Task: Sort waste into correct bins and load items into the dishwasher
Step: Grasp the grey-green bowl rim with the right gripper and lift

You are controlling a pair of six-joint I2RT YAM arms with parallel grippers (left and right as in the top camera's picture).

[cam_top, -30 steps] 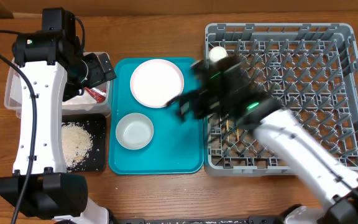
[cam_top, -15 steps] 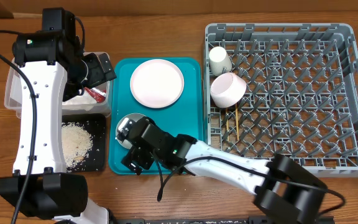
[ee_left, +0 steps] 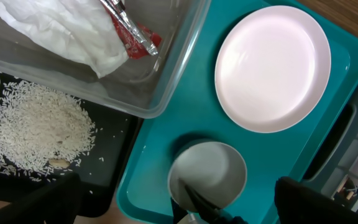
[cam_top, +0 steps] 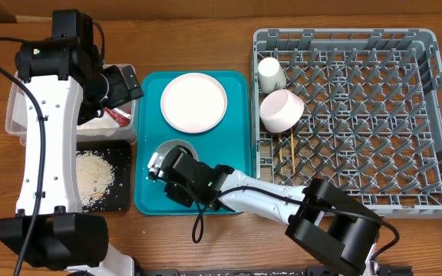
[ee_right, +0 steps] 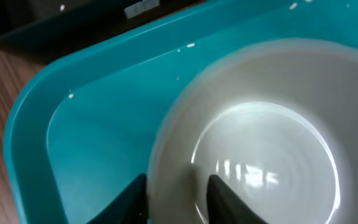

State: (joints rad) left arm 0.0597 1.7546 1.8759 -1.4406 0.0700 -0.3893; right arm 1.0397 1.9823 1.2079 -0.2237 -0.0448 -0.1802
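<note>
One plate, one bowl on tray

Left pincer spread wide, right pincer fingers apart

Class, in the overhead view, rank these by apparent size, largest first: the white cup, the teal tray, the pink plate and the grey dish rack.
1. grey dish rack
2. teal tray
3. pink plate
4. white cup
The differences are plain, with no ties.
</note>
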